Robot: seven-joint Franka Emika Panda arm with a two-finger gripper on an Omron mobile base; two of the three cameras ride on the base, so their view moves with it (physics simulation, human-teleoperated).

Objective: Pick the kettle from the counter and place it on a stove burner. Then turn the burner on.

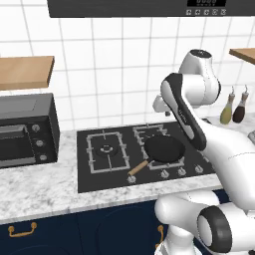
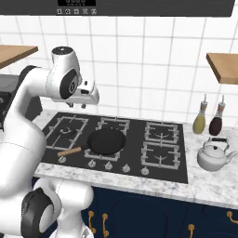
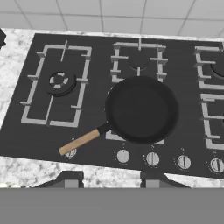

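Meanwhile, empty frying pan (image 3: 141, 108) sits on stove (image 3: 39, 135); kettle (image 2: 214, 155) on counter (image 2: 209, 186).

Silver-white kettle (image 2: 214, 156), speckled grey-white counter (image 2: 211, 186), black pan (image 3: 141, 109), black stove (image 3: 96, 111)

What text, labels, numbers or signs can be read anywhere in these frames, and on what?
No text is legible.
Range hood display: light digit-like marks with a row of small button symbols beneath, too small and blurred to read.
Stove knobs, microwave knobs, bottles and kettle: no markings visible.
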